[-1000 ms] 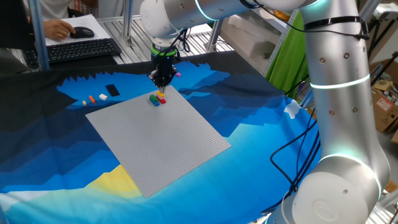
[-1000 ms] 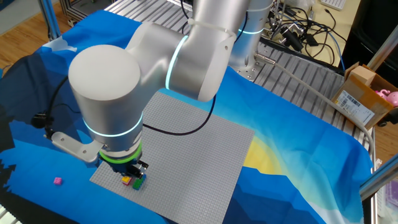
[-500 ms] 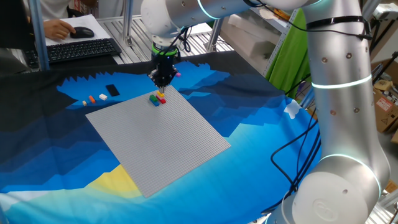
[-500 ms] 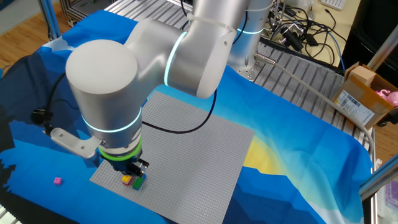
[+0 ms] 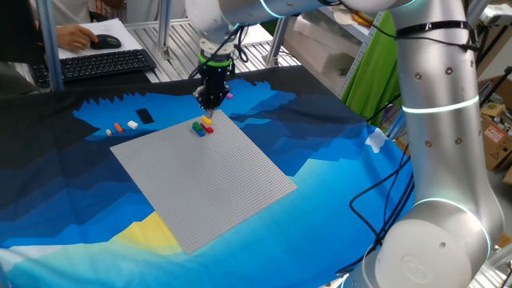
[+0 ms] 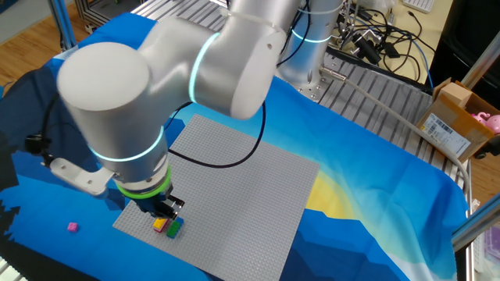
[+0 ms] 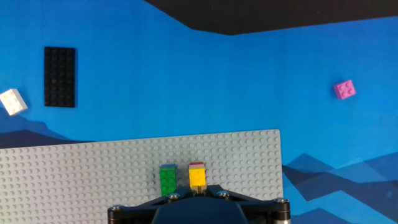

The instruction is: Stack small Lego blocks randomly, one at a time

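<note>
Two small Lego stacks stand near the far corner of the grey baseplate point(image 5: 204, 172): a green brick with a blue one under it point(image 7: 168, 180) and a yellow brick with a red one under it point(image 7: 197, 175). They also show in one fixed view point(image 5: 202, 126) and in the other point(image 6: 167, 226). My gripper point(image 5: 210, 102) hangs a little above them, also seen in the other fixed view point(image 6: 162, 211). Its jaws stand close together with only a narrow slit and hold nothing. A loose pink brick point(image 7: 344, 89) lies on the blue cloth beyond the plate.
A black flat plate point(image 7: 60, 76) and a white brick point(image 7: 12, 101) lie on the cloth left of the baseplate, with an orange brick point(image 5: 118, 126) and another small one beside them. A keyboard point(image 5: 100, 64) and a person's hand are at the back.
My gripper has risen from the two stacks and shifted slightly toward the back edge. The bricks have not moved.
</note>
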{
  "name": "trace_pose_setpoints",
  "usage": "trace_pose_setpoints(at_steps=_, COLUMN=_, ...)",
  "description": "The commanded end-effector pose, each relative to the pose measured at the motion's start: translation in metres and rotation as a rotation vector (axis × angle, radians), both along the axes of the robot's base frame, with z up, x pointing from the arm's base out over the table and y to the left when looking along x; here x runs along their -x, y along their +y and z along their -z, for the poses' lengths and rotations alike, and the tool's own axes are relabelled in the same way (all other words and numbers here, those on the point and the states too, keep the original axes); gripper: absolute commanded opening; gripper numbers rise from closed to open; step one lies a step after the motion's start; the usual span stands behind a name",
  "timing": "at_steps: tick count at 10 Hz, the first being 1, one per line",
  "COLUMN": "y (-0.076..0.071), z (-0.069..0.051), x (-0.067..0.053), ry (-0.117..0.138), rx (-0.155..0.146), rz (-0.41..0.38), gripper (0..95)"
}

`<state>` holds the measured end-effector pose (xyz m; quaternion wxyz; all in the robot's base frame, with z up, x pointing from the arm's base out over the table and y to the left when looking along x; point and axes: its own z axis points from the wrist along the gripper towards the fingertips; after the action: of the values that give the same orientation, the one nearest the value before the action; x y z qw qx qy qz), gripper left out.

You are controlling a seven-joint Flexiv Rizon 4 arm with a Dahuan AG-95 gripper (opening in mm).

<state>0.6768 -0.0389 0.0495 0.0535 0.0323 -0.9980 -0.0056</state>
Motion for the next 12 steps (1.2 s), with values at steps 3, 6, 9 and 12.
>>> trace_pose_setpoints(at_steps=3, y=0.003, z=-0.003, x=0.005, ry=0.026, rx=0.008, rz=0.014, gripper=0.0)
trace_pose_setpoints(at_steps=6, y=0.003, z=-0.003, x=0.006, ry=0.037, rx=0.012, rz=0.034, gripper=0.0)
trace_pose_setpoints(at_steps=9, y=0.006, z=-0.002, x=0.009, ry=0.035, rx=0.015, rz=0.070, gripper=19.0)
trace_pose_setpoints(at_steps=12, y=0.014, z=-0.004, x=0.014, ry=0.037, rx=0.017, rz=0.094, gripper=0.0)
